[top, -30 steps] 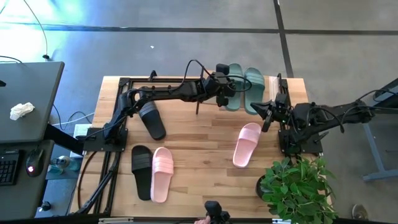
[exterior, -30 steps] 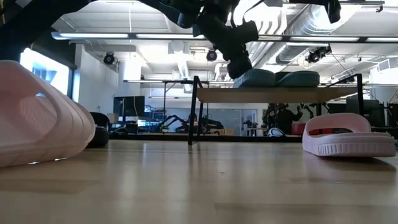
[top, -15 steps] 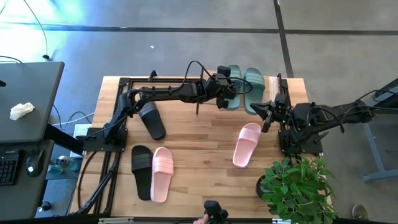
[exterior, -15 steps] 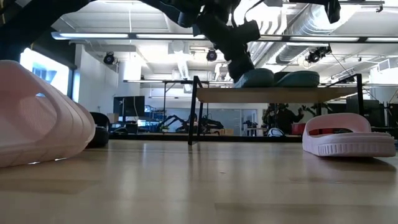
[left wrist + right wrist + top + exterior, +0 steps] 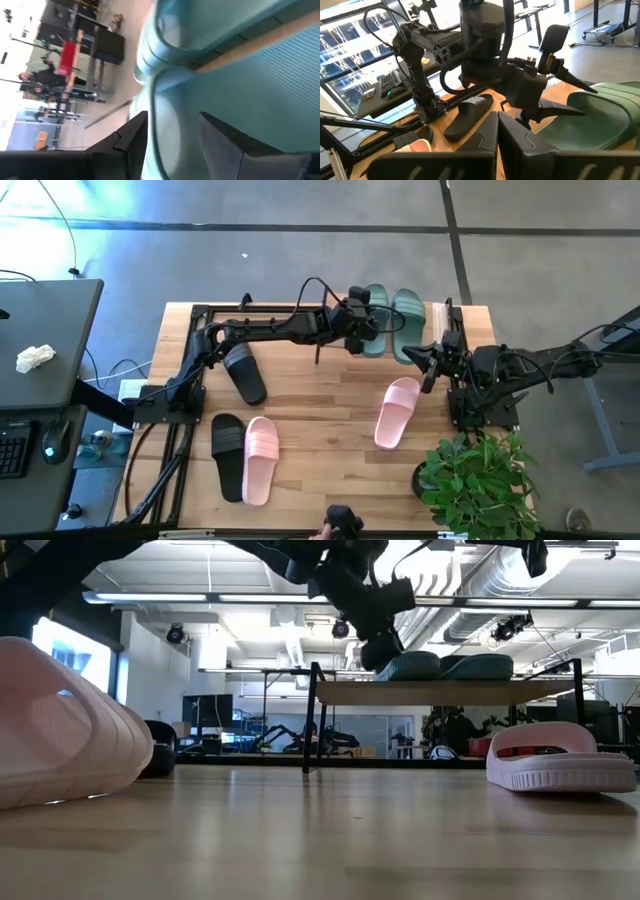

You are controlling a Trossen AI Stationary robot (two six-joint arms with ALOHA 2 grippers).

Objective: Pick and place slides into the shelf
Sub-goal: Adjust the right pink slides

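Observation:
Two sage-green slides (image 5: 378, 320) (image 5: 408, 322) lie side by side on the shelf's top board (image 5: 450, 692) at the table's far side. My left gripper (image 5: 364, 323) is open at the left green slide (image 5: 175, 110), one finger on each side of its left rim. My right gripper (image 5: 428, 365) is shut and holds nothing, just right of the shelf. On the tabletop lie a pink slide (image 5: 398, 412), a second pink slide (image 5: 260, 460) and two black slides (image 5: 228, 455) (image 5: 243, 372). My left gripper stands open around the left green slide's rim (image 5: 172, 130), coming level from the table's left side. Whether a finger touches the slide I cannot tell. The slide rests on the shelf's top board.
A potted plant (image 5: 475, 475) stands at the near right corner. The shelf's thin black posts (image 5: 310, 720) rise from the table. A dark desk (image 5: 40, 340) stands left of the table. There is bare wood in the table's middle (image 5: 320, 420).
My left gripper has opened at the left green slide and let it go. The slide stays on the shelf's top board beside the other green one.

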